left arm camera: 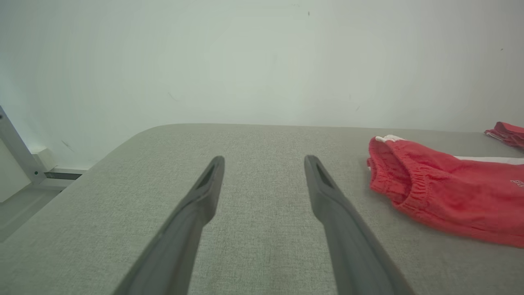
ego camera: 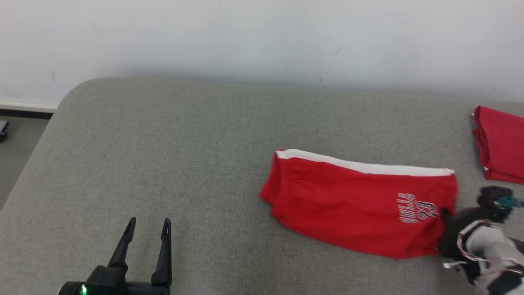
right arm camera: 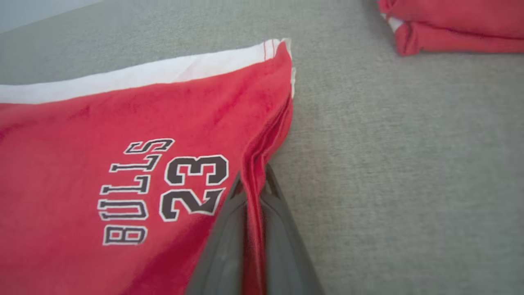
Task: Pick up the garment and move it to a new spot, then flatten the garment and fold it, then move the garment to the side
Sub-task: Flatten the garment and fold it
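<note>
From the head view I could barely make out the fingers of the right gripper point(ego camera: 445, 213); its own wrist and the hem of the bright red thin-fabric garment point(ego camera: 360, 200) covered them. The folded red cloth bundle point(ego camera: 501, 143) at far right was cut by the edge. In the left wrist view the garment's lettering point(left arm camera: 516, 183) was too small for me to read.

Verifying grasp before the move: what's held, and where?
Right gripper pinches the red Bulls shorts at the layered edge beside the print. Left gripper holds nothing.
</note>
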Controlling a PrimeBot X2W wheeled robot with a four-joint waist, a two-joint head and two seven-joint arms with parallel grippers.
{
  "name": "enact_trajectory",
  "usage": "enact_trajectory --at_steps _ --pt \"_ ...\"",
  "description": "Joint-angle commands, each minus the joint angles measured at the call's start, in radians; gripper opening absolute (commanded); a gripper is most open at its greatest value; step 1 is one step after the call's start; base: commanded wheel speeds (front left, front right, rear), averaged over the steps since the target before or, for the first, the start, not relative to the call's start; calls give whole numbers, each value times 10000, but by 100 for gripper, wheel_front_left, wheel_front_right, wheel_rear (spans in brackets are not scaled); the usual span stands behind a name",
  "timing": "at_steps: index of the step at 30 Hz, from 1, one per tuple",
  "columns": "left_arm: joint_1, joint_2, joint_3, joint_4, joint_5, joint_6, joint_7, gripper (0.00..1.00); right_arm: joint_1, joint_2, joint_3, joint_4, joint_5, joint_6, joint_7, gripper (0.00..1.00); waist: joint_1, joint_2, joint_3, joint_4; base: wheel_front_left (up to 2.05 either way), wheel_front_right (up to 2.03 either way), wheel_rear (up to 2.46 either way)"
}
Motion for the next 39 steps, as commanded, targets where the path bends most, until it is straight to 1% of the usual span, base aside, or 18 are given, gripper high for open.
enact_trajectory --at_steps 1,7,9,13,17,22,26,30,31,32,39 --pt "163 42 42 24 91 35 -29 100 247 -320 -40 81 59 -32 -106 0 -1 -1 -182 -58 0 0 0" --pt "458 156 160 38 142 195 -29 100 501 -818 -13 -170 202 -32 -377 0 -1 -1 -444 -240 0 0 0" --pt "553 190 251 21 68 212 -31 100 510 -923 55 -569 273 -32 -458 0 -1 -1 -480 -347 0 0 0" --pt "670 227 323 61 49 267 -31 100 414 -731 250 -1447 413 -31 -408 0 -1 -1 -550 -473 0 0 0" --pt "817 221 327 85 49 311 -29 100 363 -456 541 -2544 555 -31 -102 0 -1 -1 -630 -539 0 0 0" --pt "735 158 257 91 35 352 -29 100 229 39 909 -3822 690 -31 447 0 -1 -1 -636 -516 0 0 0" --pt "612 90 186 141 3 313 -31 100 82 649 1050 -4281 570 -31 847 0 -1 -1 -560 -415 0 0 0" --pt "409 15 62 291 -2 215 -31 100 -11 1390 1131 -4127 400 -31 1154 0 -1 -1 -451 -151 0 0 0" --pt "409 15 62 291 -2 215 -31 100 -11 1390 1131 -4127 400 -31 1154 0 -1 -1 -451 -151 0 0 0" --pt "326 9 65 334 -16 163 -31 100 -38 1577 1145 -4025 337 -31 1201 0 -1 -1 -425 -90 0 0 0" --pt "-8 -155 -25 594 13 50 -31 100 -198 2612 1131 -2895 -138 -31 1178 0 -1 -1 -257 293 0 0 0"
